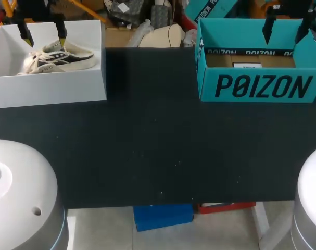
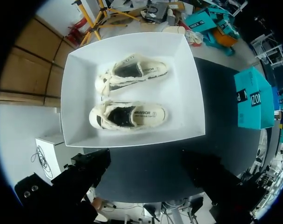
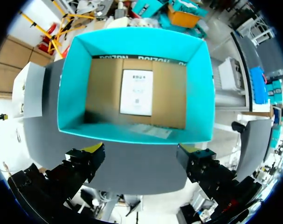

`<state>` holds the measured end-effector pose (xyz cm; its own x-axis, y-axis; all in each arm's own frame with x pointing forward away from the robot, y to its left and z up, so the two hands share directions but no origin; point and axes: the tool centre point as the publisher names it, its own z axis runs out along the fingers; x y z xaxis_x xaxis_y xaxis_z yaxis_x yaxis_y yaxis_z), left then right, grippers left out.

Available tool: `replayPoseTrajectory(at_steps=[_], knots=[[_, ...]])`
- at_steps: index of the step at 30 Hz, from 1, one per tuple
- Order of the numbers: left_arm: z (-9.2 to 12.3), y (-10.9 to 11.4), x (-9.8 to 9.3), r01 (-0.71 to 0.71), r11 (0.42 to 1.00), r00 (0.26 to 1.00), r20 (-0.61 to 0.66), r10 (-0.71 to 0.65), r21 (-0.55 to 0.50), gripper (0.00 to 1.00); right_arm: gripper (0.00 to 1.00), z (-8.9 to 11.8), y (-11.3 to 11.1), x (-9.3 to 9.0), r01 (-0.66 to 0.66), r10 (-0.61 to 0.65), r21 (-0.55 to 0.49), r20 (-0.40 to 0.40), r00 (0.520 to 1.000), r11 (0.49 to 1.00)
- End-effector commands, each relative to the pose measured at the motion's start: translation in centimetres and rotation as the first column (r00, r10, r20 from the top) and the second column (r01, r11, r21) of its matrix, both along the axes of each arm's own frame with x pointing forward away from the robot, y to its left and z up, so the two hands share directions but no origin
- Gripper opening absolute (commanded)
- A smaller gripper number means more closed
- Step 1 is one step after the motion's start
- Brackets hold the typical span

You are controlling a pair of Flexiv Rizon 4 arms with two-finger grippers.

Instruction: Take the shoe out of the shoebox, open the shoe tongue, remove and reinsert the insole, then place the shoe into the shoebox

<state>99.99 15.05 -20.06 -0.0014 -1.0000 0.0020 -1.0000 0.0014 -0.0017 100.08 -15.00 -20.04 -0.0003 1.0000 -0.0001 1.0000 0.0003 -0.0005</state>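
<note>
– Closest under the head camera sit the left arm base (image 1: 17,192) and the right arm base (image 1: 311,203), then the black table (image 1: 158,146). Where are the shoes?

– At the far left corner, inside the white box (image 1: 48,91). The shoes (image 1: 64,57) lie on its floor, and the left gripper (image 1: 45,39) hangs above them with its fingers apart. The right gripper (image 1: 285,34) hangs over the teal box (image 1: 262,86) at the far right. It is also spread and is well apart from the shoes.

– And the left wrist view?

– Two shoes lie side by side, openings up. The near shoe (image 2: 127,116) lies just ahead of the open fingers, and the far shoe (image 2: 132,74) lies beyond it at a slight angle. Nothing is held.

– How will one handle?

– Light, I judge. The cloth upper looks soft and frayed, and the rubber sole looks stiffer. The loose laces could snag on a finger. I would take the near shoe at the heel, one finger inside the opening and one outside. Across both sides low by the sole would also do. Pinching the toe would likely only crumple it.

– The right wrist view?

– The teal box stands open below the spread yellow tips. It has a brown floor with a white sheet (image 3: 136,92) and no shoe in it.
</note>
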Motion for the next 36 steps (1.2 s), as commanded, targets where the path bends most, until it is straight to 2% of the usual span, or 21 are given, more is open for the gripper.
replayPoseTrajectory(at_steps=[1,3,5,7,9,10,11,13,15,16,20,21,36], knots=[[0.0,0.0,0.0,0.0,1.0,1.0,0.0,0.0,0.0,1.0,1.0,0.0,0.0,0.0,0.0,0.0,0.0,0.0,1.0,1.0],[0.0,0.0,0.0,0.0,1.0,1.0,0.0,0.0,0.0,1.0,1.0,0.0,0.0,0.0,0.0,0.0,0.0,0.0,1.0,1.0],[0.1,-0.9,0.0,0.19,0.982,0.98,0.06,-0.191,0.014,1.0,1.0,0.0,0.0,0.0,0.0,0.0,0.0,0.0,1.0,1.0],[0.7,-1.0,-0.2,0.381,0.924,0.912,0.148,-0.382,0.038,1.0,1.0,0.0,0.0,0.0,0.0,0.0,0.0,0.0,1.0,1.0],[0.9,-0.9,-0.2,0.584,0.808,0.784,0.202,-0.588,0.085,1.0,1.0,0.0,0.0,0.0,0.0,0.0,0.0,0.0,1.0,1.0],[0.9,-0.8,-0.2,0.673,0.728,0.699,0.206,-0.684,0.132,1.0,1.0,0.0,0.0,0.0,0.0,0.0,0.0,0.0,1.0,1.0],[1.0,-0.6,-0.3,0.762,0.618,0.579,0.223,-0.784,0.194,1.0,1.0,0.0,0.0,0.0,0.0,0.0,0.0,0.0,1.0,1.0],[1.0,0.1,-0.3,0.905,0.335,0.287,0.207,-0.935,0.26,1.0,1.0,0.0,0.0,0.0,0.0,0.0,0.0,0.0,1.0,1.0],[1.1,0.9,-0.1,0.935,0.258,0.21,0.205,-0.956,0.242,1.0,1.0,0.0,0.0,0.0,0.0,0.0,0.0,0.0,1.0,1.0],[1.2,0.8,0.6,0.935,0.229,0.182,0.188,-0.965,0.27,1.0,1.0,0.0,0.0,0.0,0.0,0.0,0.0,0.0,1.0,1.0],[1.2,0.8,0.6,0.947,0.105,0.05,0.185,-0.982,0.303,1.0,1.0,0.0,0.0,0.0,0.0,0.0,0.0,0.0,1.0,1.0],[1.2,0.8,0.6,0.948,0.081,0.024,0.183,-0.983,0.309,1.0,1.0,0.0,0.0,0.0,0.0,0.0,0.0,0.0,1.0,1.0],[1.2,0.8,0.6,0.948,0.081,0.024,0.183,-0.983,0.309,1.0,1.0,0.0,0.0,0.0,0.0,0.0,0.0,0.0,1.0,1.0]])
